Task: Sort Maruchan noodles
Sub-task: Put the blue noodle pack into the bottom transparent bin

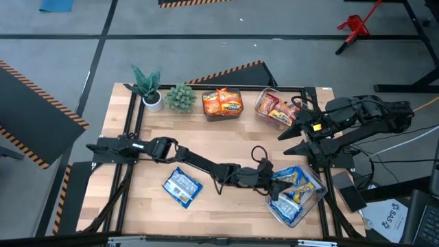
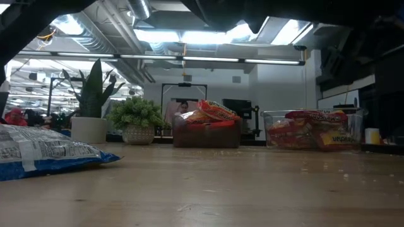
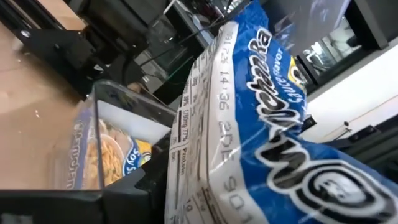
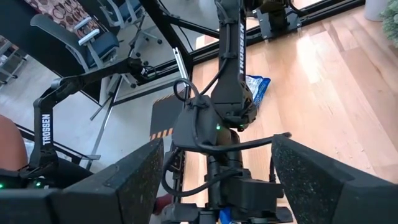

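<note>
My left gripper [image 1: 272, 181] reaches level across the table to the clear bin [image 1: 322, 193] at the near right and is letting go of a blue-and-white noodle packet [image 3: 261, 124]. This packet fills the left wrist view, over the bin's rim [image 3: 127, 104]. More blue packets [image 1: 296, 199] lie in that bin. Another blue packet [image 1: 182, 186] lies flat on the table near the front. My right gripper [image 4: 217, 180] hangs open and holds nothing, raised at the right edge [image 1: 291, 134]. My left gripper is opening on the blue packet at its near end [image 3: 186, 193], coming at it level from the table's left. The packet itself hides the fingers, so the kind of hold does not show. The packet stands tilted on edge over the bin's near wall, clear of the table.
At the far edge stand a bin of orange packets [image 1: 221, 104], a bin of red-brown packets [image 1: 278, 110] and two potted plants [image 1: 147, 86] [image 1: 180, 97]. Bare wood lies in the middle of the table [image 1: 206, 140].
</note>
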You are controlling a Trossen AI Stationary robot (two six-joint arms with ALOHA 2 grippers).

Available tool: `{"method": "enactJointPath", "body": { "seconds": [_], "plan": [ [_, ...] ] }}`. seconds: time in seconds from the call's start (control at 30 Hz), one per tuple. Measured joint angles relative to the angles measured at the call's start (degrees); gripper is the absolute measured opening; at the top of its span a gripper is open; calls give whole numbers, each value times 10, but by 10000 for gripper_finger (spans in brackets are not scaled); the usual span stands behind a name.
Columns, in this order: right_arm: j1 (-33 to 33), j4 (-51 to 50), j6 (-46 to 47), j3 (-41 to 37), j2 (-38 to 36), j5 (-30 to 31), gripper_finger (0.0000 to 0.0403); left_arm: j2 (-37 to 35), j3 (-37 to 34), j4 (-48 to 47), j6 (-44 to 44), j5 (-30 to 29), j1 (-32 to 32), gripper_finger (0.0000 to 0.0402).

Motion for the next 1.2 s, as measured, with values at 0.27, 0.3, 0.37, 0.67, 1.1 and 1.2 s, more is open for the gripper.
{"method": "enactJointPath", "body": {
  "seconds": [0.27,0.3,0.37,0.67,1.1,1.2],
  "plan": [
    [0,1,1,0,0,1,282,0,0,-16,-1,2,-10,253],
    [0,1,1,0,0,1,282,0,0,-21,-3,2,-10,260],
    [0,0,1,0,0,1,282,0,0,-27,-8,13,-11,271],
    [0,-46,30,-11,10,24,282,-1,0,-40,-15,49,-3,290],
    [274,-67,284,-208,14,48,282,-7,0,-39,-19,313,78,287],
    [360,-42,347,-215,14,133,282,-7,0,-61,-20,355,92,287]
  ]
}}
